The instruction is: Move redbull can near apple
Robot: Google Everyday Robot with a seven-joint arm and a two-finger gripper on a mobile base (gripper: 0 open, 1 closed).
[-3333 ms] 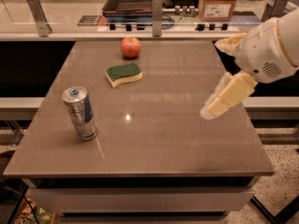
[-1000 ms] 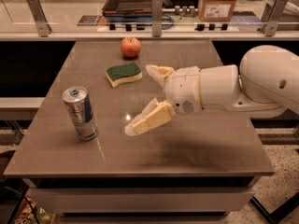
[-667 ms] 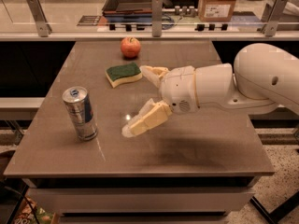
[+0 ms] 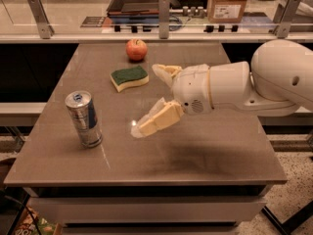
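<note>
Table (image 4: pixel 220 151): one can (image 4: pixel 84 119), one apple (image 4: pixel 136 49), gripper (image 4: pixel 148 99) central

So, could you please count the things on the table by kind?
can: 1
apple: 1
sponge: 1
Total: 3
The hand hovers open over the middle of the table.

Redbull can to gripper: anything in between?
Nothing: camera view shows bare table between redbull can and the open gripper over mid-table; sponge lies farther back.

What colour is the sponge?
Sponge: green over yellow, camera view; the open gripper hovers beside it.
</note>
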